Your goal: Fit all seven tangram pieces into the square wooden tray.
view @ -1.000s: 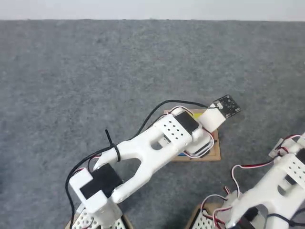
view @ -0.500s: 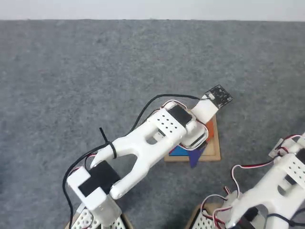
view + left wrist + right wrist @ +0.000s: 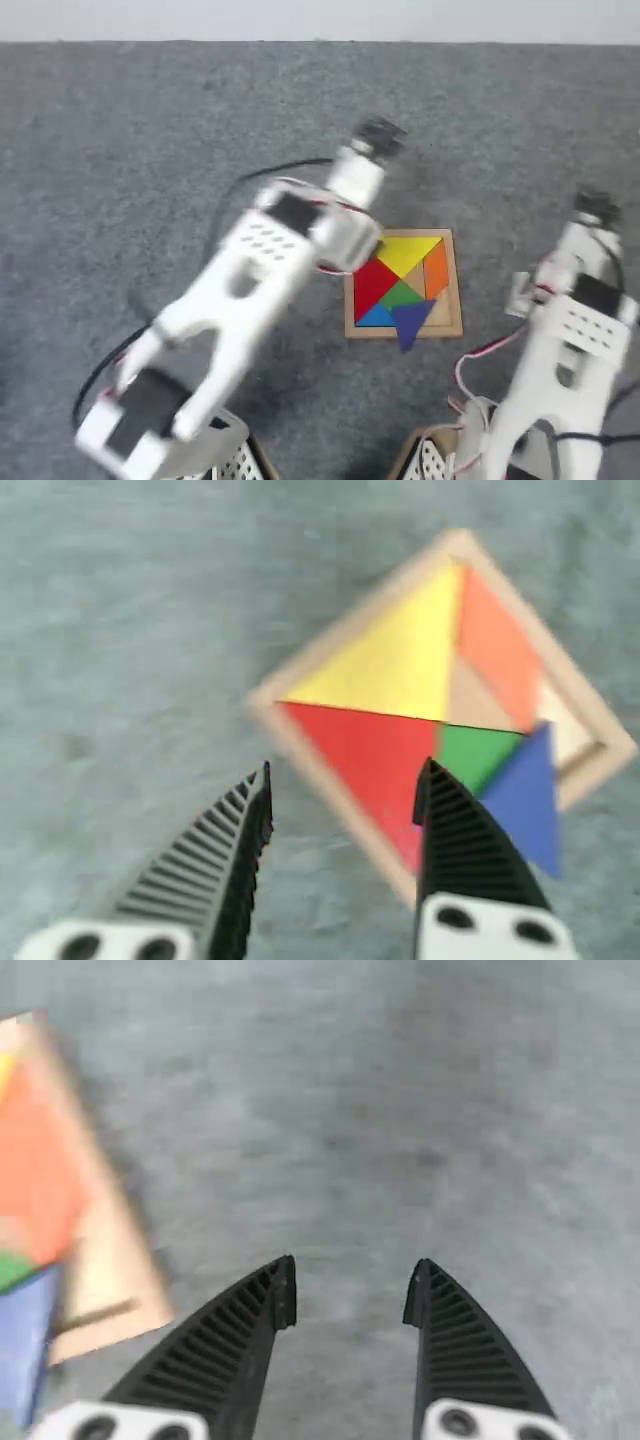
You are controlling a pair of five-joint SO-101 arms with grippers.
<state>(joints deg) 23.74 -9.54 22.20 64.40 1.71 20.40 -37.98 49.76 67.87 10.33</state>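
Note:
The square wooden tray (image 3: 456, 300) lies on the grey carpet with yellow (image 3: 405, 252), red (image 3: 372, 284), green (image 3: 402, 295) and orange (image 3: 437, 270) pieces fitted in it. A dark blue triangle (image 3: 411, 323) lies askew over the tray's front rim, its tip on the carpet. In the left wrist view my left gripper (image 3: 345, 770) hangs open and empty above the red piece (image 3: 365, 750), with the blue triangle (image 3: 525, 795) beside one finger. My right gripper (image 3: 354, 1262) is open over bare carpet, beside the tray's edge (image 3: 95, 1250).
The left arm (image 3: 250, 290) stretches diagonally over the carpet left of the tray. The right arm (image 3: 570, 330) stands right of the tray. Grey carpet (image 3: 150, 150) runs in every direction, up to a pale wall at the far edge.
The left arm has swung off the tray to the left, uncovering it and leaving the dark blue triangle over the front rim. The right arm has come closer to the tray.

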